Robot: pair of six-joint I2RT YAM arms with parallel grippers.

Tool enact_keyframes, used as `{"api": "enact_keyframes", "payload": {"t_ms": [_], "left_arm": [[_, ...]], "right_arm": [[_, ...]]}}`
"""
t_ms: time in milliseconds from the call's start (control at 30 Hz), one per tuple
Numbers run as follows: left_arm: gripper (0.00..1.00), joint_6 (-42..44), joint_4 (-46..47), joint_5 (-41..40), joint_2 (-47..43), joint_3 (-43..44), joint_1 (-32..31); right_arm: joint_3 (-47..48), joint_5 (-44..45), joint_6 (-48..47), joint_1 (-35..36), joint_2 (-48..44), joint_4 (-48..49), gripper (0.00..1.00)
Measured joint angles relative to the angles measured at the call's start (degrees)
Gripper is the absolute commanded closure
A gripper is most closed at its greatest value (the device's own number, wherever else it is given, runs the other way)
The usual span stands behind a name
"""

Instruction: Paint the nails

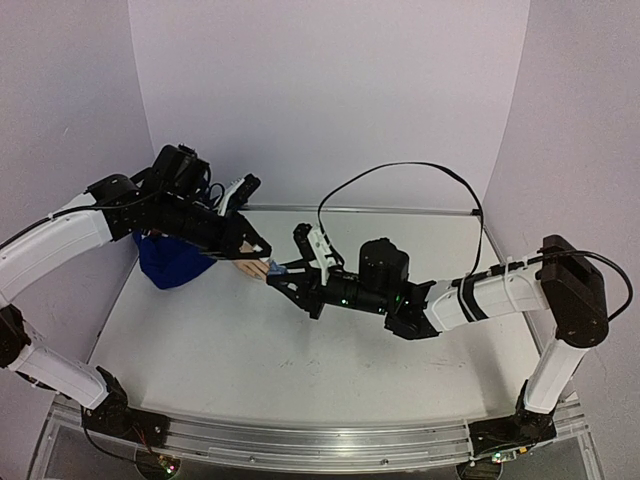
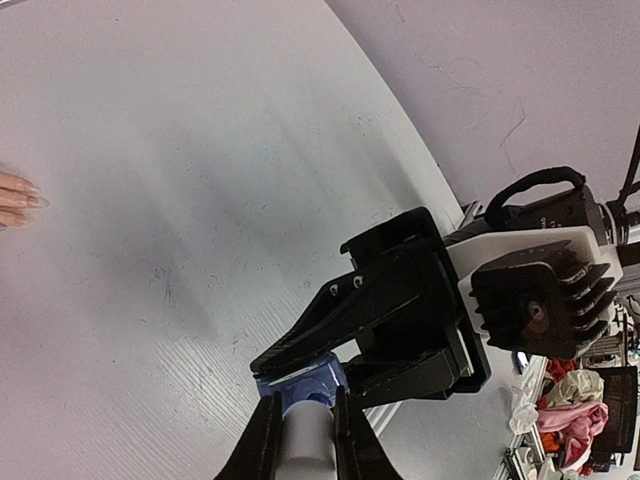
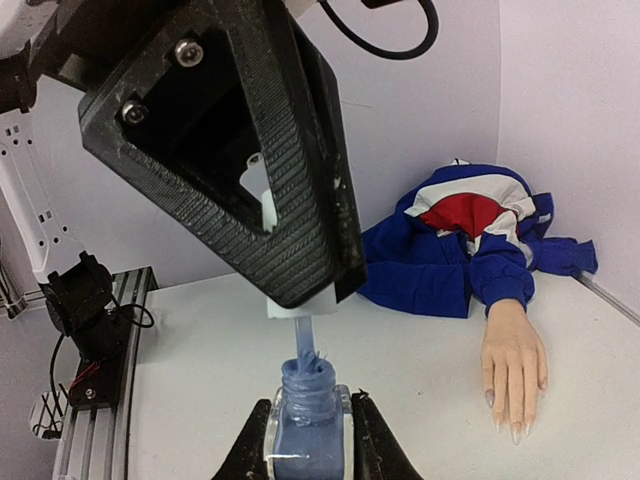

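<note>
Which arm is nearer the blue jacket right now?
Left. The left arm reaches over the blue jacket; the right arm comes in from the right, ending just short of the mannequin hand.

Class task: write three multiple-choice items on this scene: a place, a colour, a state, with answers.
1. Where is the mannequin hand? A lying on the table B inside a box C hanging in the air
2. What colour is the polish bottle? A red B blue C green
3. How is the bottle? A capped B open, white cap held above by the left hand C tipped over
Answers: A, it rests flat on the table; B, blue shows between the right hand's fingers; B, the brush stem hangs at the open neck.
</note>
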Motion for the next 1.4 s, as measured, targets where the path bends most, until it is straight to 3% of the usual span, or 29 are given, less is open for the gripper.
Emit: {"api": "enact_keyframes", "payload": {"t_ms": [1400], "left_arm": [[1.0,1.6,-4.7,-3.3,2.9,3.4,-2.6]], "right_arm": [[2.1,0.6,-0.9,0.3,0.7,-1.4,1.0]]}}
